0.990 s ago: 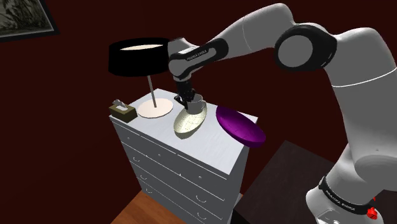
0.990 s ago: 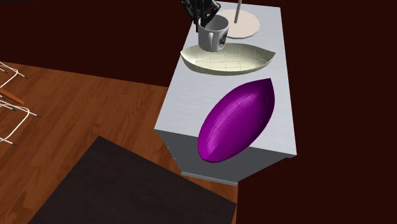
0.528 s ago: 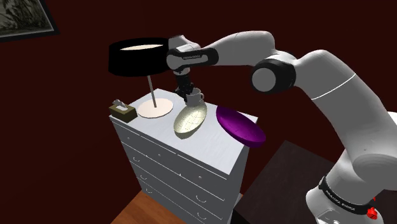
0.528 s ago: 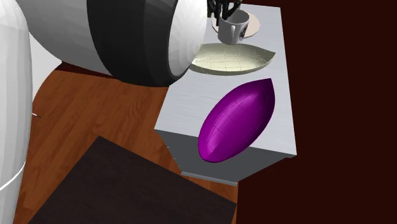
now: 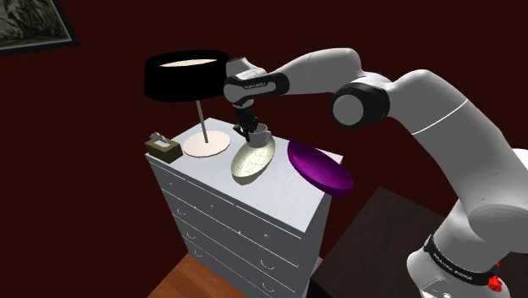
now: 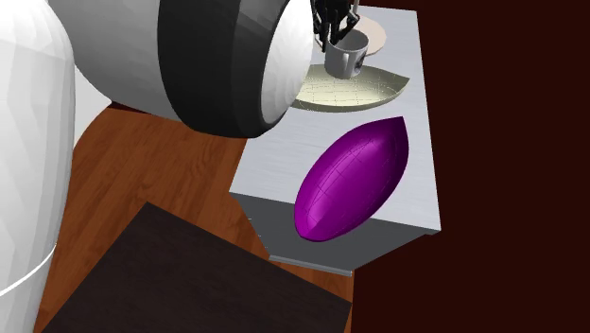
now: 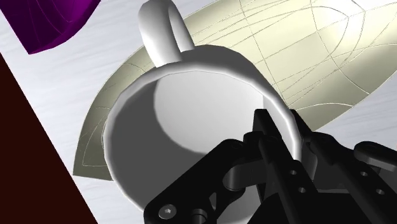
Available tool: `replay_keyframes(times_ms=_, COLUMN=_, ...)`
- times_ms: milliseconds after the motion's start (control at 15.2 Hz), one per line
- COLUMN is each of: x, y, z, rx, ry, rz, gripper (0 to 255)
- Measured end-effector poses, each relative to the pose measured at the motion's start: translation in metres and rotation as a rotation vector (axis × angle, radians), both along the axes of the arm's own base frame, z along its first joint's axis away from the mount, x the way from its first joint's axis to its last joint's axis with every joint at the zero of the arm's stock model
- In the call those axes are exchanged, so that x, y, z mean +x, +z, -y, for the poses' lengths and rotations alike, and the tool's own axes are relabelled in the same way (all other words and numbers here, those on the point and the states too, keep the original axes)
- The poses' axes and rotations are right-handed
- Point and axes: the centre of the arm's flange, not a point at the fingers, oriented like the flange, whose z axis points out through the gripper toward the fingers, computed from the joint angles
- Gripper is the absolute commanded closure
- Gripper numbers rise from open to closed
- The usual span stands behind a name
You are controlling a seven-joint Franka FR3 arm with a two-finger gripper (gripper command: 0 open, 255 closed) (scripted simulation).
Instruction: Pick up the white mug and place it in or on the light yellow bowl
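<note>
Fingers (image 7: pixel 275 137) pinch the rim of the white mug (image 6: pixel 345 59), one inside and one outside. The mug is upright over one end of the pale yellow bowl (image 6: pixel 355 92) on the white surface (image 6: pixel 423 57). A purple bowl (image 6: pixel 352 180) lies beside it.

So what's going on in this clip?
The arm's gripper is shut on the rim of the white mug, holding it upright over the pale yellow bowl on the dresser. Whether the mug already touches that bowl is unclear. A purple bowl lies beside it, and a lamp stands behind.
</note>
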Motion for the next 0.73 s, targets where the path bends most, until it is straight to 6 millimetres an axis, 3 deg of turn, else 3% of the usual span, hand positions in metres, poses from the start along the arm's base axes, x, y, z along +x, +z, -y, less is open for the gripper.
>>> replay_keyframes(times_ms=396, x=0.001, y=-0.032, z=0.000, rx=0.000, ry=0.000, rz=0.000, gripper=255)
replay_keyframes(times_ms=726, x=0.001, y=-0.039, z=0.000, rx=0.000, ry=0.000, rz=0.001, gripper=255)
